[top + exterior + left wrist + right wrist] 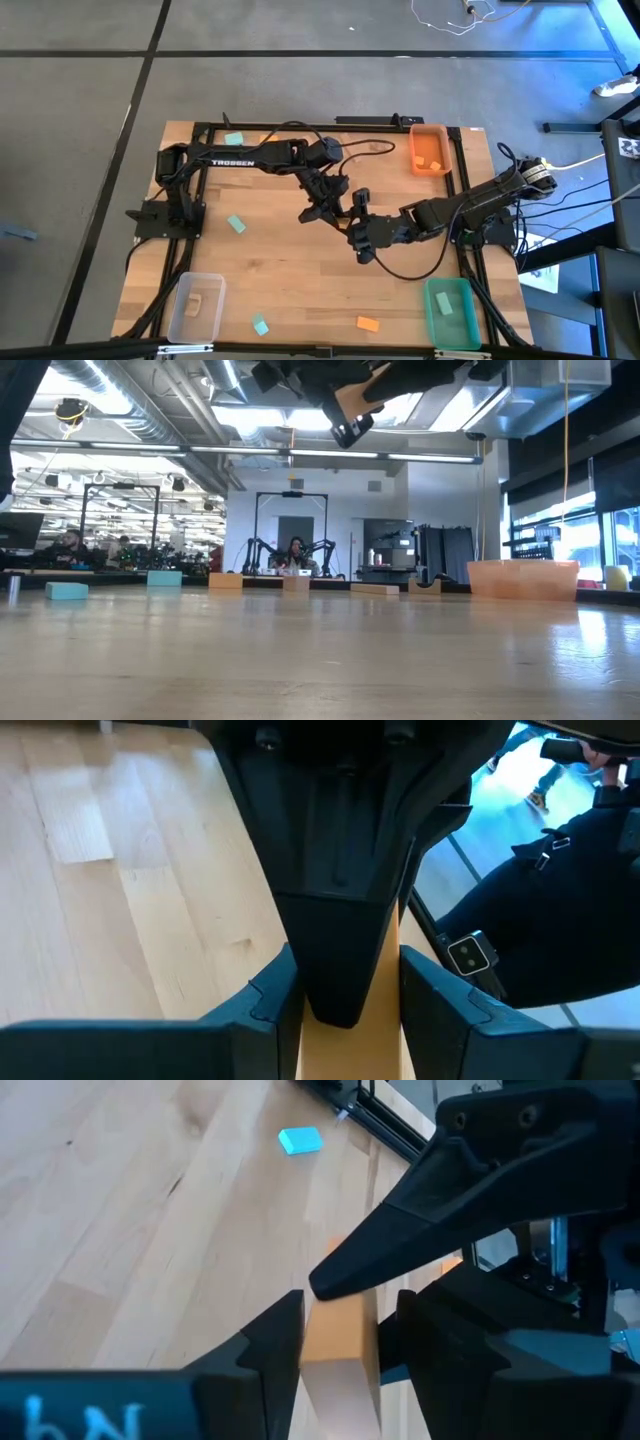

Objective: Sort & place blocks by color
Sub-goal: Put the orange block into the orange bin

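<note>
Item: wood block (338, 1342), mid-air handover above the worktop (290, 270) centre.
I see the left gripper (328, 205) and right gripper (358, 228) meeting; the left fingers are clamped on the block, the right fingers are around it but not yet closed. Teal blocks (236, 224) and an orange block (367, 323) lie loose, well apart; orange bin (430, 150) at the far right corner.

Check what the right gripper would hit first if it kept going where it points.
The pale wood block and, right behind it, the left gripper that holds it. The two arms meet nose to nose above the table, so the right gripper likely has almost no free travel.
</note>
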Robot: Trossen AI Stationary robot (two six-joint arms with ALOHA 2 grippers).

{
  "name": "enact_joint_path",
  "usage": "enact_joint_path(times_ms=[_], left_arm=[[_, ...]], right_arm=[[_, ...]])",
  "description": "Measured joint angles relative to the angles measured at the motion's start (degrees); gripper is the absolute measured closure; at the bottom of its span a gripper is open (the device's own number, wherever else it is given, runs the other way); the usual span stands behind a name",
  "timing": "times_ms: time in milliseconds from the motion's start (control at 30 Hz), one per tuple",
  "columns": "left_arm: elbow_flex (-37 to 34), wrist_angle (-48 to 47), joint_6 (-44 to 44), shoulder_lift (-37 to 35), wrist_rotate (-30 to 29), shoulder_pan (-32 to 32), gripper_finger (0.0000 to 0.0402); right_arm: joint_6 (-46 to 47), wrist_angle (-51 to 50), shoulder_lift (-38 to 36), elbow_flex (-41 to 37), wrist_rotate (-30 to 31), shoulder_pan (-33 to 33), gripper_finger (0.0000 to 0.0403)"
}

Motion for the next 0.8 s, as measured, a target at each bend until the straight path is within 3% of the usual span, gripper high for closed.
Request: enact_joint_path(times_ms=[533,700,800], left_arm=[[0.0,0.1,-1.3,0.0,0.0,0.0,0.0282],[0.0,-0.1,-1.3,0.0,0.0,-0.1,0.0282],[0.0,-0.2,-1.4,0.0,0.0,-0.2,0.0282]], right_arm=[[1.7,-0.5,0.0,0.0,-3.5,-0.7,0.0243],[1.6,-0.4,0.0,0.0,-4.3,-0.7,0.0263],[1.6,-0.2,-0.1,0.0,-4.6,-0.8,0.0301]])
